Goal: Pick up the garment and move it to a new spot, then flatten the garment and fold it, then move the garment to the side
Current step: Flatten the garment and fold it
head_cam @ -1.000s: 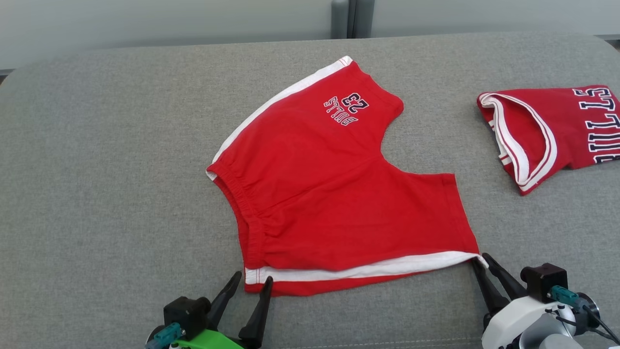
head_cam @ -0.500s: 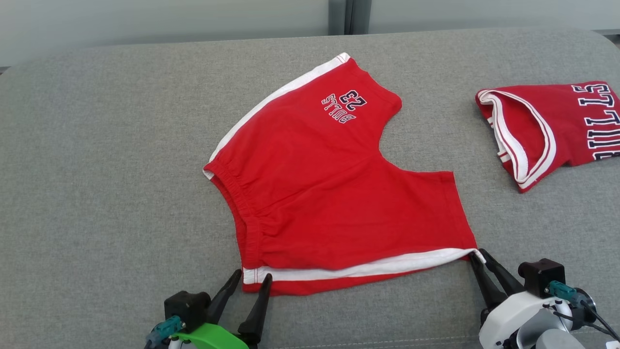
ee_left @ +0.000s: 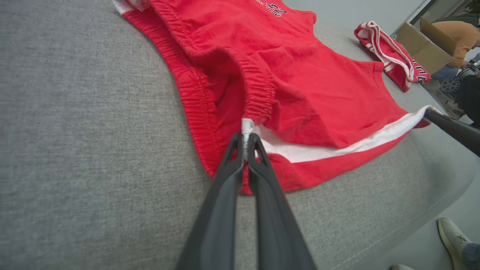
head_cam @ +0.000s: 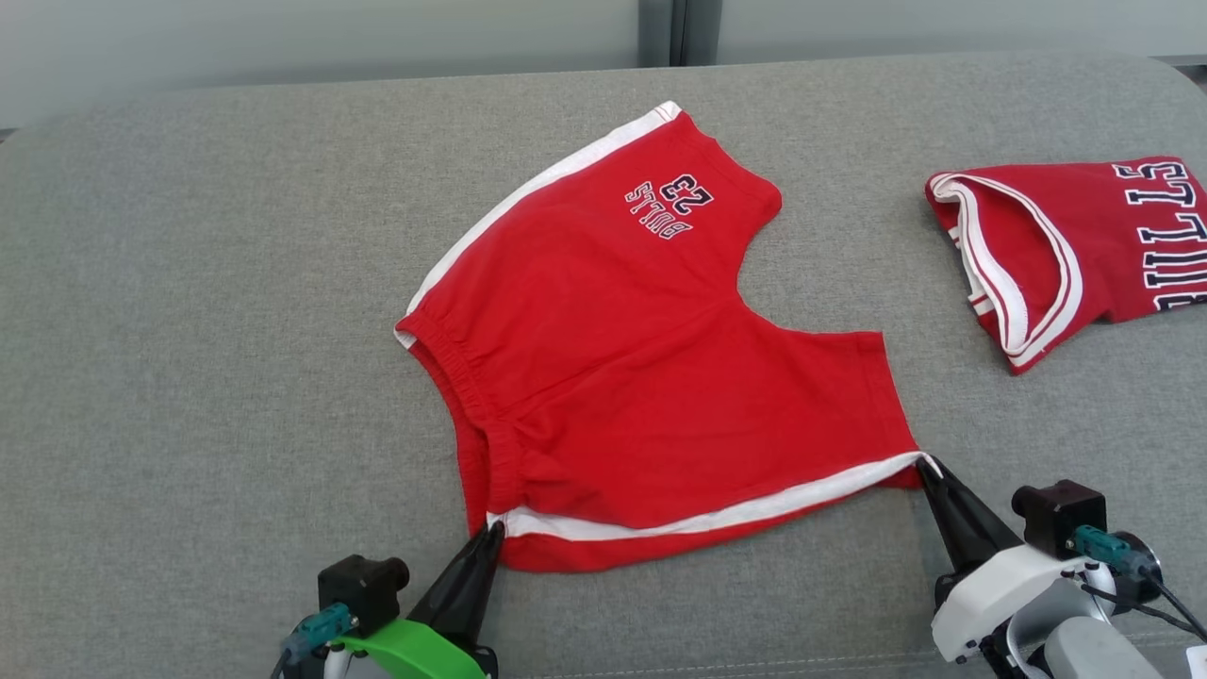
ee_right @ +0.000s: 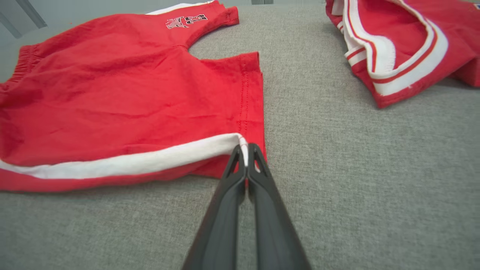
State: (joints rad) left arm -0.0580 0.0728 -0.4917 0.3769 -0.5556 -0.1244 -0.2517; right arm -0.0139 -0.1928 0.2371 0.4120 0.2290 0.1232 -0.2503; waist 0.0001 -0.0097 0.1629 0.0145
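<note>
The garment (head_cam: 641, 377) is a pair of red shorts with white side stripes and a "BULLS 23" print, lying spread on the grey cushion. My left gripper (head_cam: 492, 528) is shut on the near waistband corner, where the white stripe ends (ee_left: 245, 137). My right gripper (head_cam: 924, 464) is shut on the near leg-hem corner, pinching the white stripe's end (ee_right: 243, 148). The near edge of the garment (ee_right: 123, 112) lies on the cushion between the two grips. In the left wrist view the right gripper's dark finger (ee_left: 453, 129) shows at the far hem corner.
A folded red jersey (head_cam: 1066, 250) with white trim lies at the right of the grey cushion (head_cam: 207, 330). Its near edge (ee_left: 423, 221) drops to the floor, where a person's shoe (ee_left: 452, 238) stands. A cardboard box (ee_left: 423, 47) and a seated person (ee_left: 459, 35) are far off to the right.
Both grippers have shut on the garment's near corners: the left on the waistband end, the right on the hem end. The near edge has shifted slightly away.
</note>
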